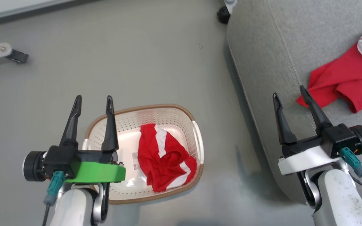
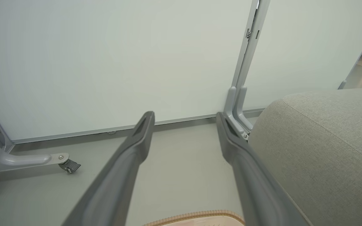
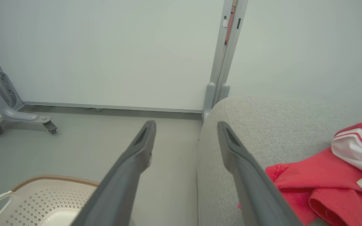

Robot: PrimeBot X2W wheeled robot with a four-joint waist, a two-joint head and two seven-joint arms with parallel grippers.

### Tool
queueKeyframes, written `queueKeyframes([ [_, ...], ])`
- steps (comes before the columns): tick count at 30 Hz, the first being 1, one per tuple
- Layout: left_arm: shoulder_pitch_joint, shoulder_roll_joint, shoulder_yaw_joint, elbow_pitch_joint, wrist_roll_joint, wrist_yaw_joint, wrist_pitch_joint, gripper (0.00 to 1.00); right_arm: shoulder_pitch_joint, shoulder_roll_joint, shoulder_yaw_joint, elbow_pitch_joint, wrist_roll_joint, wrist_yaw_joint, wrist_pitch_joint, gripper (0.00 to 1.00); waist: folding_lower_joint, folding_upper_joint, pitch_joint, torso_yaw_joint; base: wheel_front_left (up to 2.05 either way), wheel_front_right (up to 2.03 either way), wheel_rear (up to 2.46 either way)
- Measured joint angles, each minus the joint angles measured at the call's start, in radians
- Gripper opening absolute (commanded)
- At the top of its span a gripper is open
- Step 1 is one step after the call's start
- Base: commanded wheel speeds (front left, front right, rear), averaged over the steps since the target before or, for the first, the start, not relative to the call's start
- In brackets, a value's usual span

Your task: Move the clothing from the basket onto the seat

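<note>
- We count two pieces of red clothing with white stripes: first garment [image 1: 163, 157] and second garment [image 1: 341, 81].
- One basket [image 1: 127, 124] — cream, perforated, brown woven rim — sits on the grey floor [image 1: 137, 56], near the seat with a strip of floor between them.
- Basket contents: the first garment, crumpled in the right half, and one label [image 1: 134, 160] on the bottom just beside it.
- One seat [image 1: 278, 47] — grey fabric, rounded corner, stitched seam. It carries the second garment, which lies loosely spread toward the right and is cut off by the edge of the head view.
- So one piece is on the seat and one is in the basket.
- Two grippers, both empty.
- The left gripper [image 1: 93, 102] is over the basket's left end in the head view, fingers spread wide with nothing between them.
- The right gripper [image 1: 289, 91] is over the seat's near edge, spread just as wide. One fingertip sits close to the second garment's hem; we cannot tell if it touches.
</note>
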State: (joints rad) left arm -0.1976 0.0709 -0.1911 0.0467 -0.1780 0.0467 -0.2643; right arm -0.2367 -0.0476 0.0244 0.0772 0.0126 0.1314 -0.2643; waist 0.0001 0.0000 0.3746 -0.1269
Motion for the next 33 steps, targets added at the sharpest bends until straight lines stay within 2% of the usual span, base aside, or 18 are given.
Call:
queueKeyframes([
  [4, 0.036, -0.013, 0.049, -0.016, 0.005, -0.034, 0.000, 1.00, 0.028, 0.000, 0.019, -0.005, 0.005, 0.000, 0.000, 1.00, 0.0000, 0.0000, -0.058, 0.036, 0.00, 0.00, 0.00],
  [12, 0.152, -0.019, 0.122, -0.061, 0.013, -0.043, 0.000, 1.00, 0.097, 0.000, 0.049, -0.040, 0.035, 0.000, 0.000, 1.00, -0.0001, 0.0000, -0.168, 0.070, 0.00, 0.00, 0.00],
  [21, 0.285, -0.020, 0.140, -0.067, 0.003, -0.040, 0.000, 1.00, 0.192, -0.001, 0.036, -0.051, 0.059, 0.000, 0.000, 1.00, -0.0001, 0.0000, -0.283, 0.060, 0.00, 0.00, 0.00],
  [33, 0.317, -0.020, 0.153, -0.057, 0.010, -0.047, 0.000, 1.00, 0.222, -0.001, 0.051, -0.044, 0.058, 0.000, 0.000, 1.00, -0.0001, 0.0000, -0.371, 0.036, 0.00, 0.00, 0.00],
])
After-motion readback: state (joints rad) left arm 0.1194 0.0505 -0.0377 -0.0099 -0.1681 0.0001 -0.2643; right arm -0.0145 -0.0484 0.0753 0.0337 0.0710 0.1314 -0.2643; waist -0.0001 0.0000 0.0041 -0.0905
